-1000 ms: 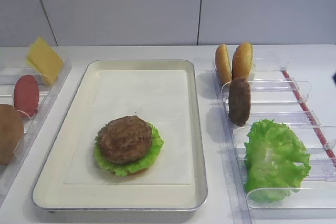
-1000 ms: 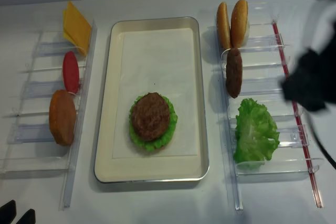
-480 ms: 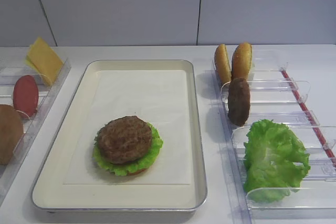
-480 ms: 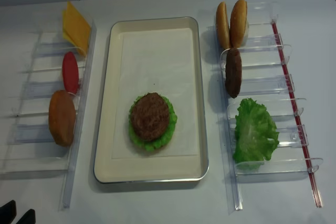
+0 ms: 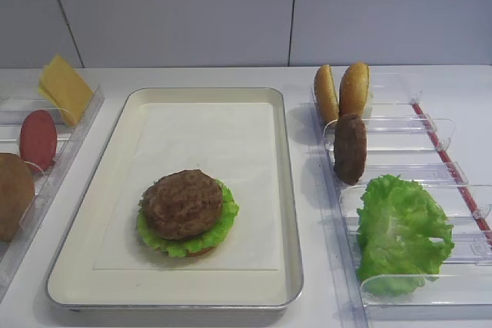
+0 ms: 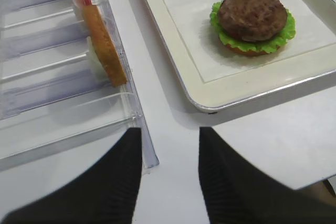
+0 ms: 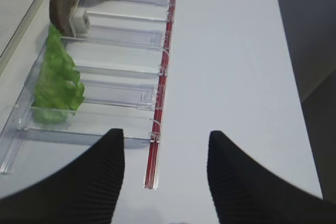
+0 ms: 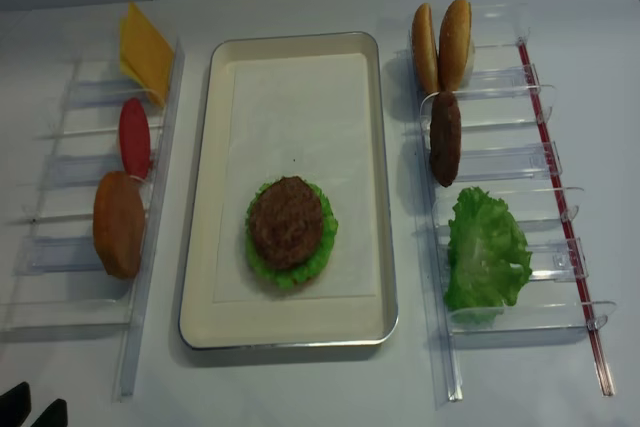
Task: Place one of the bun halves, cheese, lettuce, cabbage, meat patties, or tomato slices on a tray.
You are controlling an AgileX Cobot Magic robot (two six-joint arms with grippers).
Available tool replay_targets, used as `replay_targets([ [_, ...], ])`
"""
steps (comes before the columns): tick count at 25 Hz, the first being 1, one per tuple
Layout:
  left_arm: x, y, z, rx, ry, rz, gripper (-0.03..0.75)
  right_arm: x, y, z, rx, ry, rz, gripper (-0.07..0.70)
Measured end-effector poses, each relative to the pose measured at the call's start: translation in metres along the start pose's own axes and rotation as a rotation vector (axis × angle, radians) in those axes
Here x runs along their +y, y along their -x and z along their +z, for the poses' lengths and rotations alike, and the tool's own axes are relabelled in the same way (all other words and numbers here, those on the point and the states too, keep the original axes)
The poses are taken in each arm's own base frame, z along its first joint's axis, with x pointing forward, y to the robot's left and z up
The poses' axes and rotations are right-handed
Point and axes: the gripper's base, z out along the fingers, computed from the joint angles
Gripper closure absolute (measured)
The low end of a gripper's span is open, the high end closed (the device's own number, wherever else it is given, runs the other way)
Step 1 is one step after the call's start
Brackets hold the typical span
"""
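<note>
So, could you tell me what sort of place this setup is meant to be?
Probably a mock burger-assembly station on a white tabletop: clear plastic racks hold ingredients upright, and a cream tray carries a half-built burger. The food looks artificial.

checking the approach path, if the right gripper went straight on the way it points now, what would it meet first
Most likely the red strip edging the clear rack, which lies straight ahead between the open right gripper jaws. The lettuce sits off to the left. Height above the table is unclear.

Two clear plastic racks, the left rack (image 8: 60,247) and the right rack (image 8: 520,162), lie on the white table (image 8: 400,387). A thin red strip (image 7: 157,124) runs along the right rack's outer side.
</note>
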Motion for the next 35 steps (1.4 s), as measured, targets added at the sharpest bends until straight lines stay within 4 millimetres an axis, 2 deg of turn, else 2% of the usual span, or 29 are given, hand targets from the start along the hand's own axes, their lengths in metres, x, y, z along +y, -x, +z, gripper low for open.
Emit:
replay_targets([
  [5, 0.000, 0.000, 0.000, 0.000, -0.001, 0.000, 0.454, 0.008, -0.008, 0.011, -0.056, -0.069, 0.078, 0.228],
  [8, 0.000, 0.000, 0.000, 0.000, -0.001, 0.000, 0.454, 0.012, -0.011, 0.022, -0.051, -0.061, 0.072, 0.228],
  [11, 0.000, 0.000, 0.000, 0.000, -0.001, 0.000, 0.454, 0.014, -0.011, 0.025, -0.049, -0.046, 0.049, 0.228],
  [35, 0.000, 0.000, 0.001, 0.002, -0.001, -0.001, 0.454, 0.015, -0.012, 0.026, -0.049, -0.035, 0.042, 0.228],
])
